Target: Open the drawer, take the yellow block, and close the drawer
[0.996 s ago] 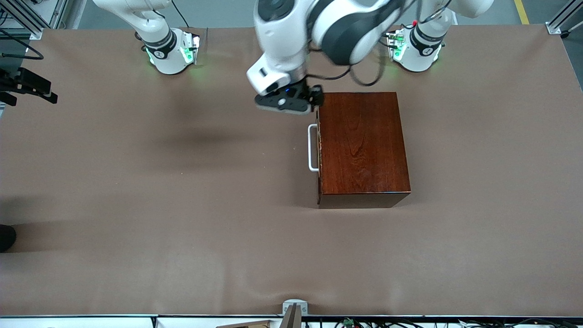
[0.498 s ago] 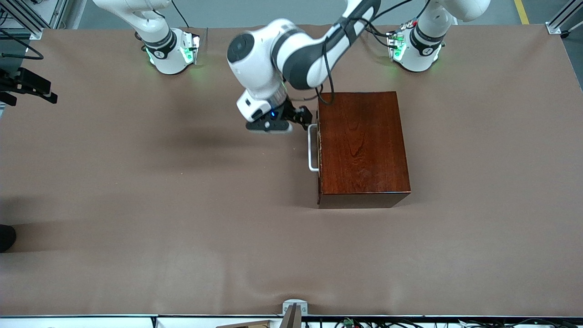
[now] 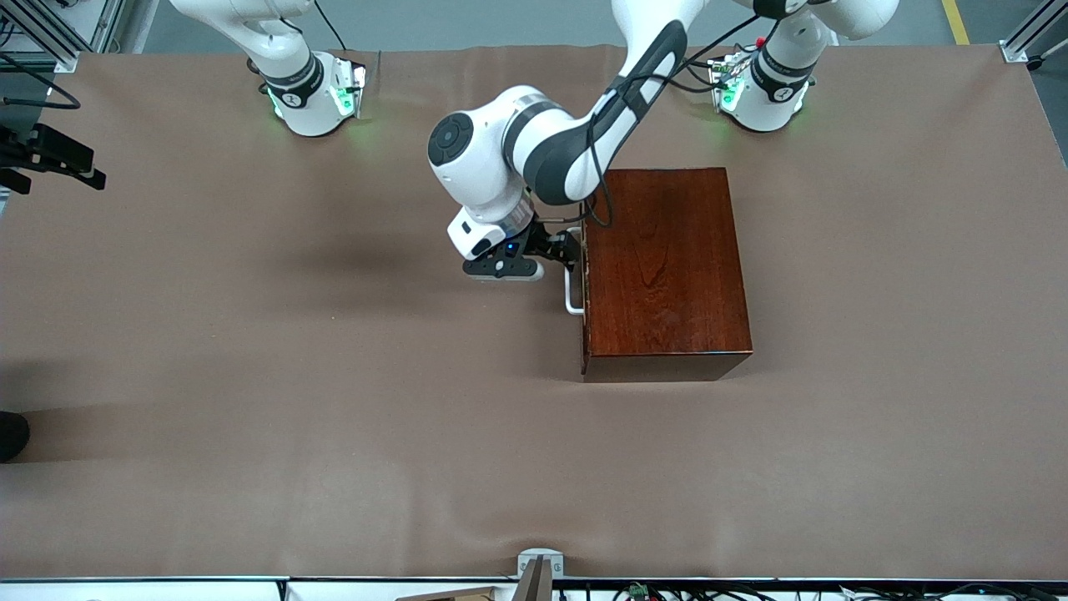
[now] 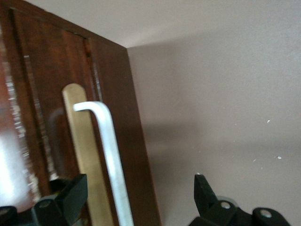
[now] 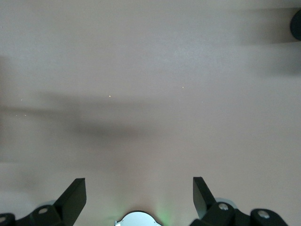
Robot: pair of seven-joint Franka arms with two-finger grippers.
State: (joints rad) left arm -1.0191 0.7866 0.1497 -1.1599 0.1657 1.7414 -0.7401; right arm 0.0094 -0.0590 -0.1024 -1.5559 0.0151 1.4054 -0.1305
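Note:
The dark mahogany box [image 3: 663, 267] stands on the table toward the left arm's end. Its drawer is shut, and its glossy front [image 4: 42, 94] carries the white bar handle [image 3: 571, 296]. My left gripper [image 3: 569, 249] is low in front of the drawer, at the handle's end farther from the front camera. In the left wrist view the left gripper [image 4: 138, 188] is open, and the handle [image 4: 110, 150] runs between its fingers untouched. My right gripper [image 5: 138, 188] is open and empty above bare table, and it shows at the front view's left edge. The yellow block is hidden.
My black right gripper juts over the table edge at the right arm's end. A dark round thing [image 3: 10, 434] sits at that same edge, nearer the front camera. A metal bracket [image 3: 538, 566] is at the near edge. The right arm's base [image 5: 137, 219] shows under its gripper.
My left gripper has come down from the box's corner farther from the front camera to the drawer front, and now straddles the handle. The drawer has not moved.

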